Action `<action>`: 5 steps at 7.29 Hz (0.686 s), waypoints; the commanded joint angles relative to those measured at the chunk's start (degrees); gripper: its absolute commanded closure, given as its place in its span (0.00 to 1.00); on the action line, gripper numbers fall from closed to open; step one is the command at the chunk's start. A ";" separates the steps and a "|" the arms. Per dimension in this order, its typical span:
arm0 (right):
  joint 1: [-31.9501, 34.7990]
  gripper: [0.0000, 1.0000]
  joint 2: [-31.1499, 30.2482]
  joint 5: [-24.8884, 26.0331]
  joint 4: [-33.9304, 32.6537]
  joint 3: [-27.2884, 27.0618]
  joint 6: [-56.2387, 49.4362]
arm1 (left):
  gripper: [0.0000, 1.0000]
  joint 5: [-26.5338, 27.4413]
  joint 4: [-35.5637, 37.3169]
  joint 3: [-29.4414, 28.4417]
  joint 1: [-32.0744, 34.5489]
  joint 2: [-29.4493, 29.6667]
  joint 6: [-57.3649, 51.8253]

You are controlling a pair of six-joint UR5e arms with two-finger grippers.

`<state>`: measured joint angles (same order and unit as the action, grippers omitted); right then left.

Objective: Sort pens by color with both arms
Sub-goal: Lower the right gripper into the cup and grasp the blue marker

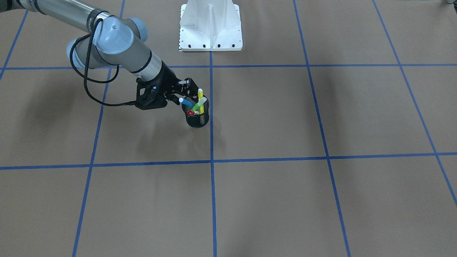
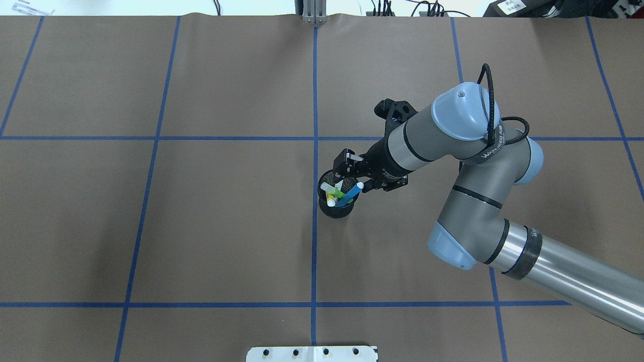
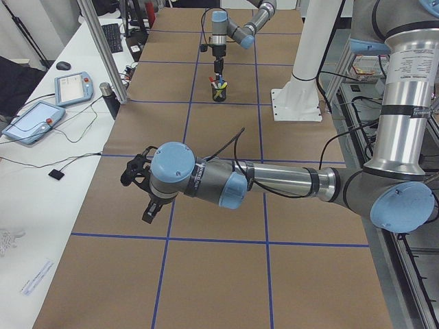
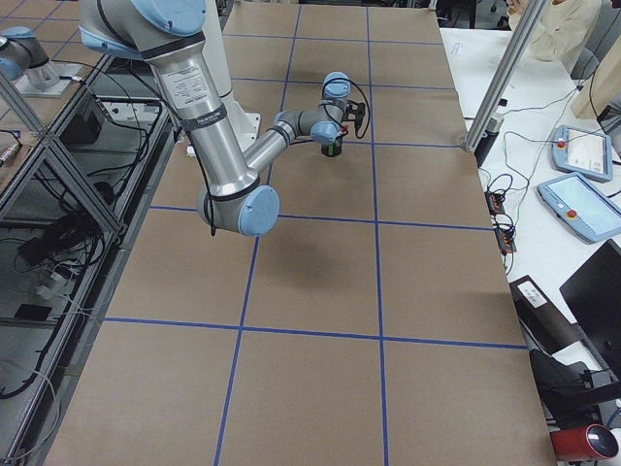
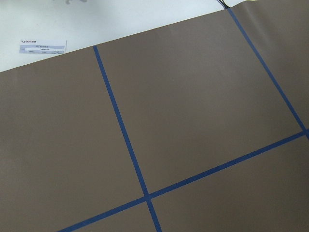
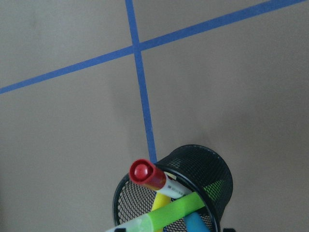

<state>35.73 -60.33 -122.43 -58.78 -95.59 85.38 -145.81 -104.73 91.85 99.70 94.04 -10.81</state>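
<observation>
Where the pens are: all four stand in the black mesh cup point(image 1: 197, 121) near the middle of the table point(image 2: 226, 226), well away from every edge and just to the robot's right of the blue tape line point(image 2: 314, 251) that runs from the robot's edge to the far edge
Right gripper: the right gripper point(image 2: 356, 173) hangs at the cup's rim on the side toward the table's right end, its fingers apart and clamped on nothing that shows
Direction from gripper to pens: the cup lies just ahead of and below the fingertips, toward the table's left end
Blue pen: the blue pen point(image 2: 353, 193) leans its upper end toward the right gripper and comes closest to the fingers; whether it touches one cannot be told
Lime green pen: the lime green pen point(image 6: 178, 209) tilts the other way, its top away from the gripper
Yellow pen: the yellow pen point(image 1: 200, 95) is the most upright and stands highest
Red-capped pen: the red-capped pen point(image 6: 145, 173) sits low, its cap at the rim
Left gripper: the left gripper point(image 3: 140, 185) hovers over bare table well apart from the cup, toward the table's left end; its state cannot be told
Nearer arm: the right, by far
Likely next move: a grasp on the blue pen, pulled out along its slanted axis
</observation>
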 commanded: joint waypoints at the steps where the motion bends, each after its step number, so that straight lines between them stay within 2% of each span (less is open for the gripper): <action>1: 0.74 0.27 0.12 -0.01 -0.10 0.14 -0.91 | 0.00 0.00 0.06 0.00 -0.03 0.00 0.00; 3: 0.66 0.35 -0.14 -0.18 -0.02 0.14 -0.92 | 0.00 0.00 0.06 0.00 -0.03 0.00 0.09; 5: -0.04 0.35 -0.93 -0.36 0.07 0.14 -0.83 | 0.00 0.00 0.06 0.00 -0.03 0.00 0.09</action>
<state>36.11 -60.81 -122.68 -58.78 -95.42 84.54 -145.81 -104.69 91.85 99.67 94.04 -10.73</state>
